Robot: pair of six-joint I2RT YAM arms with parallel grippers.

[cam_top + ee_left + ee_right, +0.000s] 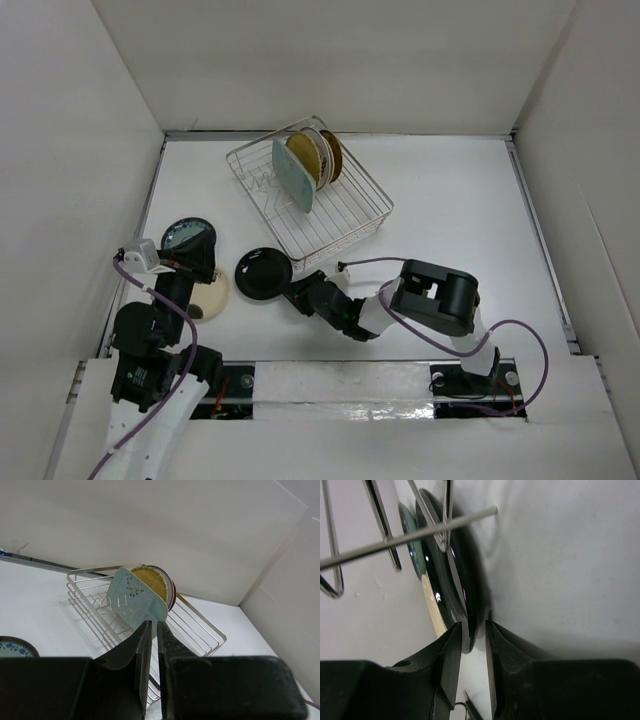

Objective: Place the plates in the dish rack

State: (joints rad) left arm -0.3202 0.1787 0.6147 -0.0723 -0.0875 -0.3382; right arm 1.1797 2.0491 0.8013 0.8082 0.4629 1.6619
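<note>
Right end effector (pixel 472 626) straddles the rim of the black plate (pixel 262 272), jaws narrow; we can't tell if it's pinched. Left end effector (pixel 154 626) hovers all but closed, empty.

No words, labels, brands, numbers or signs are showing readably in any of the views.

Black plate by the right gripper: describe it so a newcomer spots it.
Find the silver wire dish rack at the table's far middle. Off its near-left corner a glossy black plate lies on the table. Unlike the cream plate and teal plate to its left, it is solid black, the right gripper at its rim.
</note>
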